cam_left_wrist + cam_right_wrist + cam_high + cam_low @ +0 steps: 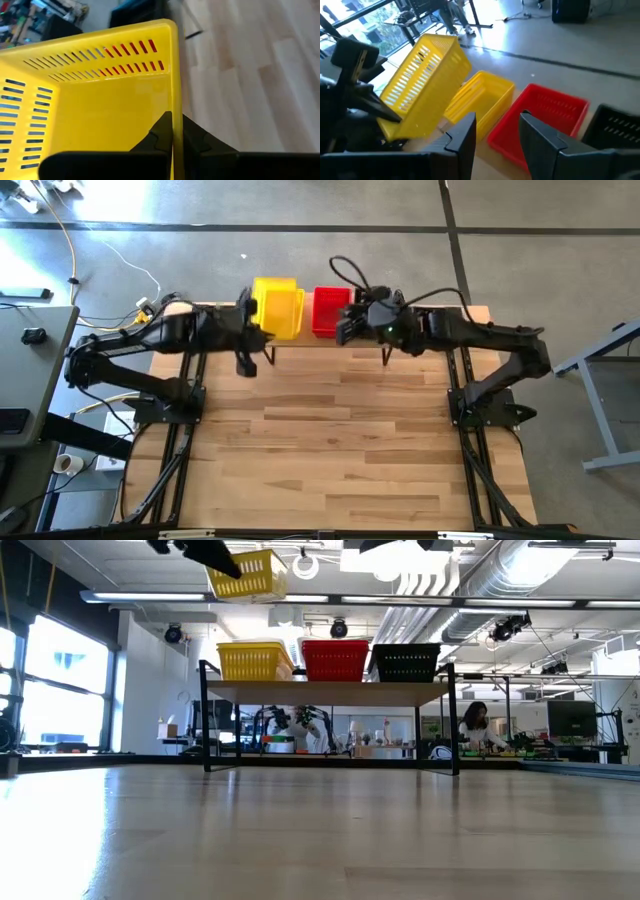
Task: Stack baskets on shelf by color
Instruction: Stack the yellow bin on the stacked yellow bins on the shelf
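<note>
L gripper [172, 131] is clamped on the wall of a yellow basket [422, 87], holding it tilted in the air over the yellow stack [254, 661] at the shelf's [330, 692] 9 o'clock end. On the shelf, 9 to 3 o'clock across the low view: yellow stack, red basket [335, 660], black basket [406, 662], all just beside each other. R gripper [496, 129] hovers w/ fingers apart, holding nothing, over the shelf near the red basket; a person [472, 725] sits in the room beyond the table.
</note>
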